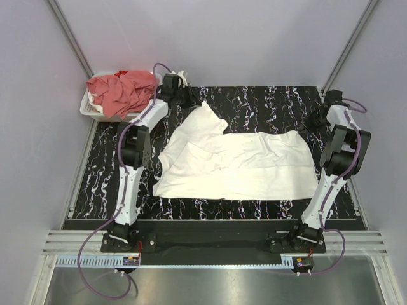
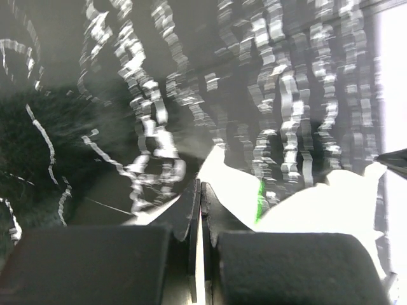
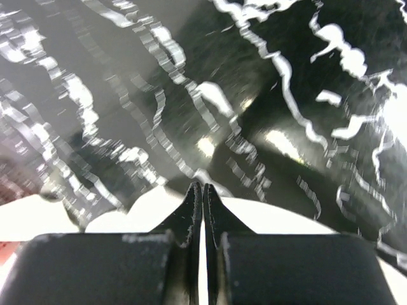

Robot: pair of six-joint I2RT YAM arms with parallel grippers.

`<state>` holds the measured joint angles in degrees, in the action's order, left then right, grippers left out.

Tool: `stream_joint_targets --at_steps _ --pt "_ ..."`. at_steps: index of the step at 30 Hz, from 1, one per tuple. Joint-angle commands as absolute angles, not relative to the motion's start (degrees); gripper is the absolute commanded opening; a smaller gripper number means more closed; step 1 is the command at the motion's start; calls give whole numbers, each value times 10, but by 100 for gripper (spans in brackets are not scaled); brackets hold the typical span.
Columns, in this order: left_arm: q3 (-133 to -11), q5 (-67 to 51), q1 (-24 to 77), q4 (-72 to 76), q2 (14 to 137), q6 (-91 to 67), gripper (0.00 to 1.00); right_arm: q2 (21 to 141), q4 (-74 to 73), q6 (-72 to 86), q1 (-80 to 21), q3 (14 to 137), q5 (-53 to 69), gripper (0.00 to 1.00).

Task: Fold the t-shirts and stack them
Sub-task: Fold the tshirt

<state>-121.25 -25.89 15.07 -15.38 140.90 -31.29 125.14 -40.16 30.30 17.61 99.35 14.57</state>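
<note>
The white t-shirt (image 1: 241, 165) lies crumpled across the middle of the black marbled table. My left gripper (image 1: 193, 100) is at the back left, shut on a pulled-up corner of the shirt. In the left wrist view the gripper (image 2: 201, 187) has its jaws together with white cloth (image 2: 318, 203) between and beside them. My right gripper (image 1: 313, 122) is at the shirt's back right corner. In the right wrist view the gripper (image 3: 203, 189) is shut, with white cloth (image 3: 127, 210) under and between the jaws. Salmon-red t-shirts (image 1: 121, 92) are piled at the back left.
The salmon-red shirts fill a white plastic basket (image 1: 86, 107) just off the table's back left corner, close to the left arm. Grey walls enclose the table on three sides. A metal rail runs along the near edge.
</note>
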Motion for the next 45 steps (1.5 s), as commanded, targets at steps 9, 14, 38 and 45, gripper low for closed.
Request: stream_joint_targets --at_steps 9,14,38,45 --pt "-1084 -280 153 -139 1212 -283 0 1095 -391 283 171 924 194 0" --pt "-990 -279 153 -135 1130 -272 0 1065 -389 280 178 881 200 0" --pt "-541 -207 164 -119 727 -238 0 911 -323 301 221 679 46 0" --pt "-470 -196 165 -134 641 -242 0 908 -316 303 227 674 30 0"
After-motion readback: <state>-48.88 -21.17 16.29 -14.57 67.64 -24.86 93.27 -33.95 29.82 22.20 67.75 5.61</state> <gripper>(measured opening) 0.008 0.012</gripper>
